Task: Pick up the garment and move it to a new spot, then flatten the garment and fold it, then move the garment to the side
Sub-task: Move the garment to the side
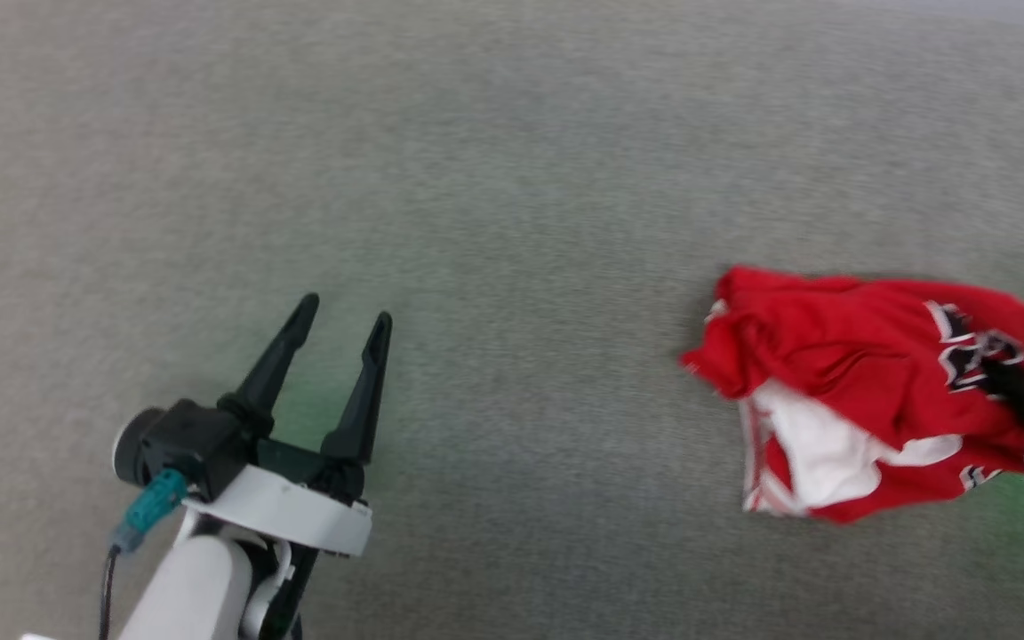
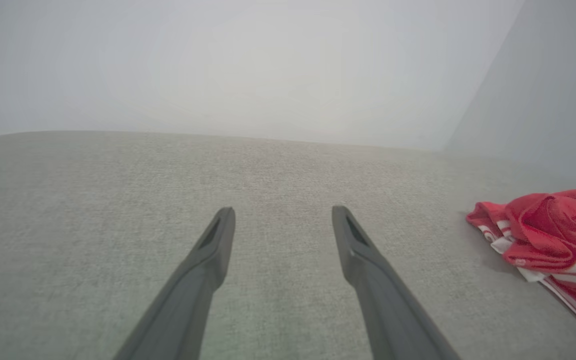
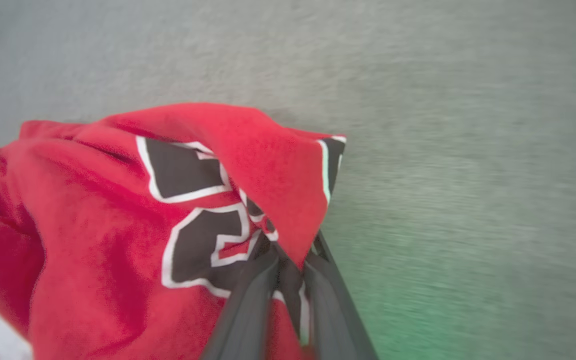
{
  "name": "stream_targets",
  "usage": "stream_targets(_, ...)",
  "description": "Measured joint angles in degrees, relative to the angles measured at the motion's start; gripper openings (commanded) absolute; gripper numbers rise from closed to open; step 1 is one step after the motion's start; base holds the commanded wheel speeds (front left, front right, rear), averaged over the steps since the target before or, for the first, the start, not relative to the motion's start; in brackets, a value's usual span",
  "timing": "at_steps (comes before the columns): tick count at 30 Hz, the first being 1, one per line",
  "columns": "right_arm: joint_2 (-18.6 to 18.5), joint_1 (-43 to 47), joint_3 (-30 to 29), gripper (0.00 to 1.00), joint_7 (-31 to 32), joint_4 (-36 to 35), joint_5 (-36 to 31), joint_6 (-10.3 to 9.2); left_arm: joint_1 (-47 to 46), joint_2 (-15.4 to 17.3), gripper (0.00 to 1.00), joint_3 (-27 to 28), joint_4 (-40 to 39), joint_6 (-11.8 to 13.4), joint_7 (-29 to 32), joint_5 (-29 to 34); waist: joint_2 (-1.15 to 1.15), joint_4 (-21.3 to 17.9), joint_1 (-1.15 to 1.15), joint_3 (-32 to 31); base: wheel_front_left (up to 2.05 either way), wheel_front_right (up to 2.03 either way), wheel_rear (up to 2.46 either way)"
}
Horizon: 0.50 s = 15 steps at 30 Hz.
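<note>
Left tool (image 1: 345, 311), two long dark fingers on a pale forearm, is hovering nearest the camera, fingers spread and holding nothing. Right tool (image 3: 292, 255) is pinching the red basketball jersey with white sleeves and black white-outlined lettering (image 1: 841, 356), which is resting bunched at the right of the grey fabric-covered bench (image 1: 512, 160). Judgement: the pick-up-and-move step is proceeding; next, setting down and flattening is calling for both tools. Count: one jersey, two tools.

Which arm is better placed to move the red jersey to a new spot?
Right. The right end effector is closed on the crumpled red basketball jersey with black white-outlined lettering. The left end effector is open over the bare grey fabric surface, well apart from it.
</note>
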Motion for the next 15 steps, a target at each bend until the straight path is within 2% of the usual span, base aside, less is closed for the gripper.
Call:
stream_targets(10,-2.12,-1.04,-8.65,0.0,-9.37,5.36,0.96,-0.02,-8.33,5.95,1.0,-4.64,-1.07,0.0,-0.01,0.64,0.0,-7.85,0.0,0.46,0.0,0.0,0.0)
stream_targets(15,-2.85,-3.74,-9.96,0.0,-14.48,10.81,0.26,-0.02,-14.44,9.25,1.0,-8.89,-0.21,0.0,0.0,0.53,0.0,-11.99,0.0,1.56,0.0,0.0,0.0)
